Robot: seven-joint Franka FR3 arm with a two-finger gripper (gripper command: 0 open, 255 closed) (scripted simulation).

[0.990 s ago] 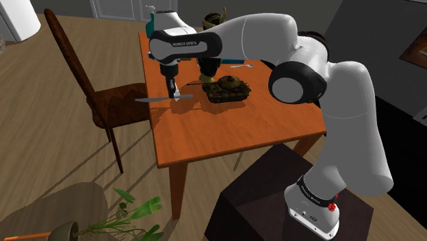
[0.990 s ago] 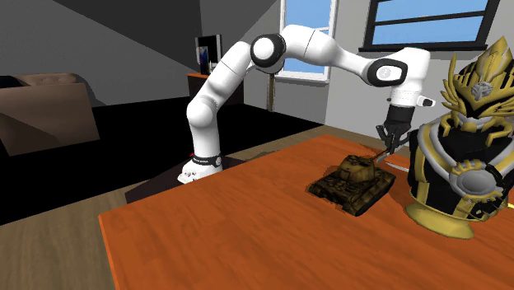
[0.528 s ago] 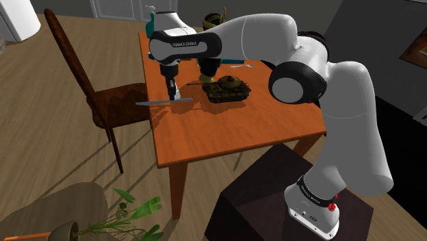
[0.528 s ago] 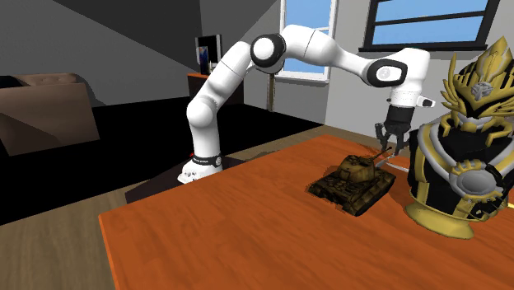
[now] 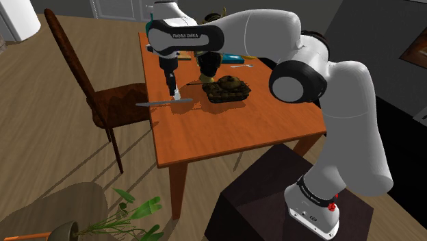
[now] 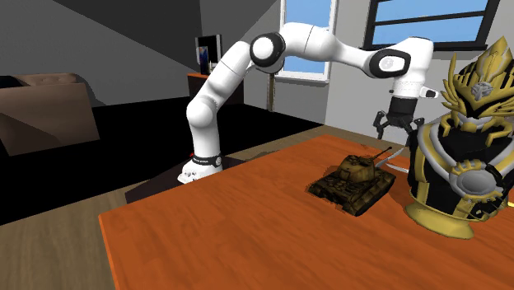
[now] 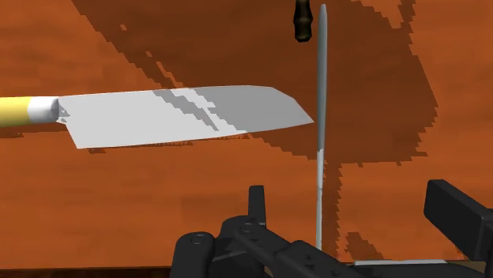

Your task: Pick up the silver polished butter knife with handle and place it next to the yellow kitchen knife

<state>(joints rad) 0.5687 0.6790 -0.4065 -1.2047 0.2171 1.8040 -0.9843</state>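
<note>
Lifting away at the shoulder view's upper left, the gripper (image 5: 174, 91) gaped empty; the butter knife (image 7: 320, 95) lay released beside the yellow kitchen knife (image 7: 182, 117).

It was a room in a home, a dining or living room by its look. A wooden desk (image 5: 205, 137) stood on a plank floor (image 5: 41, 137) with a dark wooden chair (image 5: 120, 103) just beside it, and a potted plant (image 5: 137, 209) sat on the floor near one desk leg. Windows (image 6: 309, 37) in a pale wall showed blue sky. On the desk stood household ornaments: a toy tank (image 6: 352, 183) and a gold-and-black helmeted bust (image 6: 457, 156).
</note>
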